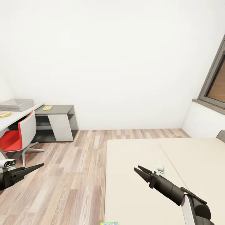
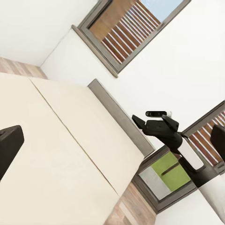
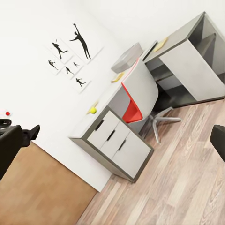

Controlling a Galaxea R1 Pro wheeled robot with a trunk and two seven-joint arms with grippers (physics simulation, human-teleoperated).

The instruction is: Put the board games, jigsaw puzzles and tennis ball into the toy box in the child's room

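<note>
The grey toy box (image 1: 17,104) sits on the white table (image 1: 12,120) at the far left, with a flat yellow-green game or puzzle (image 1: 4,114) beside it. In the right wrist view the toy box (image 3: 126,57) shows again, and the tennis ball (image 3: 93,110) lies on the table's other end. A colourful board game (image 1: 109,223) peeks in at the bed's near edge. My left gripper (image 1: 39,166) hangs open over the floor. Over the bed, my right gripper (image 1: 137,168) is open and holds nothing.
A red and white swivel chair (image 1: 18,136) stands at the table. A lower grey desk (image 1: 59,120) carries a flat yellow item (image 1: 47,107). The beige bed (image 1: 140,187) takes up the right, wooden floor (image 1: 72,175) lies between, and a window (image 1: 217,84) is at right.
</note>
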